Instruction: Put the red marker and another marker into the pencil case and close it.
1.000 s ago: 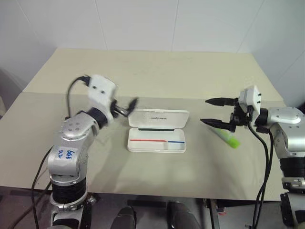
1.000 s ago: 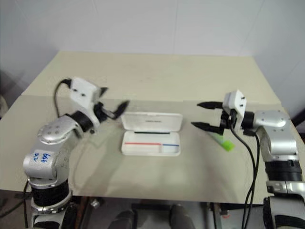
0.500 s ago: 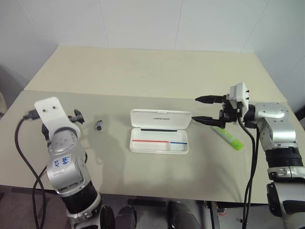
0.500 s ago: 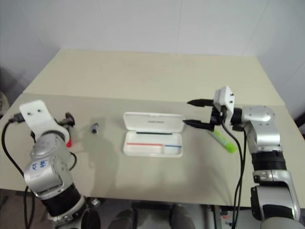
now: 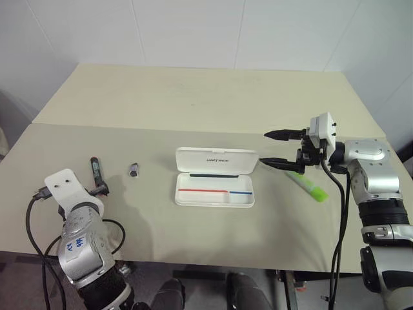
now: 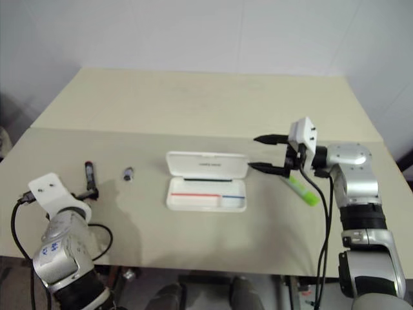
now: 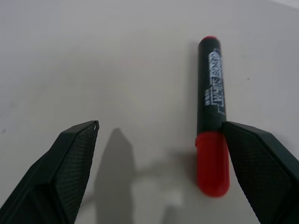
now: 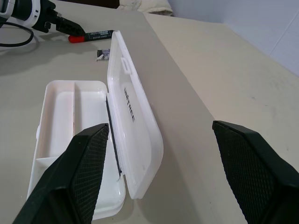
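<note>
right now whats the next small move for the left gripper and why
Probably shift the left gripper sideways to centre on the red marker, then close. Its jaws are open, but the marker lies flat on the table beside one finger, not squarely between them.

A beige desk (image 5: 213, 97) is seen carrying an open white pencil case (image 5: 215, 177) at its middle. A lime-green highlighter (image 5: 312, 186) lies to its right. A red marker (image 5: 95, 172) and a small grey object (image 5: 134, 170) lie to its left.

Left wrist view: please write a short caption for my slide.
Open left gripper over the table, its right finger beside the red marker.
</note>
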Controlling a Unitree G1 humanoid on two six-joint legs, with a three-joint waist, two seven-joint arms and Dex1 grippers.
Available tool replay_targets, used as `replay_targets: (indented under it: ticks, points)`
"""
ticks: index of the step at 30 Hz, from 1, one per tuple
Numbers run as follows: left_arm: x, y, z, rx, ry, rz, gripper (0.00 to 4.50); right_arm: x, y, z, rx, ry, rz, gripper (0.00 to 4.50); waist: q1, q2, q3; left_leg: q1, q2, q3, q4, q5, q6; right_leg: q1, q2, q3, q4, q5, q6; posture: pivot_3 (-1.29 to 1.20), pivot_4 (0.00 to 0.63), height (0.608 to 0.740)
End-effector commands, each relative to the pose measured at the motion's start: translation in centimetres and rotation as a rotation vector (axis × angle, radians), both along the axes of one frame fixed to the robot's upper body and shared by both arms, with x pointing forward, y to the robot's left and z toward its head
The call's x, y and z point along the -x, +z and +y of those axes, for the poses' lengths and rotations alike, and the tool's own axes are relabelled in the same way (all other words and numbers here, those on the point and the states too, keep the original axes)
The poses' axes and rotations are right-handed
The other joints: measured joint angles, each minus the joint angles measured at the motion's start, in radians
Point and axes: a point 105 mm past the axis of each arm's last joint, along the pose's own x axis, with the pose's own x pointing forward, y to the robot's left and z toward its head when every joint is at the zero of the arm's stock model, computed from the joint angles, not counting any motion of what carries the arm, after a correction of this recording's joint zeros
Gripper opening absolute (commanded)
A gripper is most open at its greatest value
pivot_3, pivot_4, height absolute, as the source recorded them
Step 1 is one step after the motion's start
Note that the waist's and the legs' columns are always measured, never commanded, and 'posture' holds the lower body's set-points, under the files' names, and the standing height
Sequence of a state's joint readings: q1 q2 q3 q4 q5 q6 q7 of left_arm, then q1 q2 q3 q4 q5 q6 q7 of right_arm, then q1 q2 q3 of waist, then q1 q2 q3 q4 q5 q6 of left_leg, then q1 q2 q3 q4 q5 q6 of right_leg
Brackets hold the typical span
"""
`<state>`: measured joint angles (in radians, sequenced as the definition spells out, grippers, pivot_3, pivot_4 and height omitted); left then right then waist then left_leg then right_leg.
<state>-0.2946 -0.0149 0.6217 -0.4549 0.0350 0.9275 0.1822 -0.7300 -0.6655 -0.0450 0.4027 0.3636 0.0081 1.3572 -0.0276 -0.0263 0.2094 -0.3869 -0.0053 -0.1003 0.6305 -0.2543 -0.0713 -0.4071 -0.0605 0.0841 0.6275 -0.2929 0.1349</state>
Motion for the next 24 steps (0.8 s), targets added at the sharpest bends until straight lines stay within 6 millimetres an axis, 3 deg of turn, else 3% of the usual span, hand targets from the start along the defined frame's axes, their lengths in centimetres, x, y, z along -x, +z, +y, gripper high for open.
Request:
replay_targets:
  ticks: [1,11,15,24]
  points:
    - [-0.4,-0.4,1.0,-0.034,-0.042,0.004,4.45,0.2,1.0,-0.4,-0.012,-0.015,-0.047,4.50,-0.001,0.000,0.000,0.000,0.000,0.000,0.000,0.000,0.000,0.000,0.000,0.000,0.000,0.000,0.000,0.00,0.150,0.740]
    - [-2.8,-0.6,2.5,-0.056,-0.118,0.057,4.45,0.3,0.7,-0.5,-0.004,-0.033,-0.041,4.50,0.000,0.000,0.000,0.000,0.000,0.001,0.000,0.001,0.001,0.000,0.000,0.001,0.000,0.002,0.000,0.00,0.150,0.740]
    - [-3.1,-1.4,2.9,-0.057,-0.112,0.098,3.56,0.2,0.7,-0.4,-0.004,-0.038,-0.039,4.50,-0.001,0.000,0.000,0.001,0.000,0.001,0.000,0.003,0.001,0.000,0.000,0.001,0.000,0.004,0.000,0.00,0.150,0.740]
    - [-3.5,-0.7,2.8,-0.055,-0.116,0.071,0.67,0.3,0.8,-0.7,-0.010,-0.049,-0.040,4.50,-0.018,0.000,0.000,0.002,0.001,0.002,-0.001,0.008,0.000,0.001,0.002,0.003,-0.001,0.009,0.000,0.00,0.150,0.740]
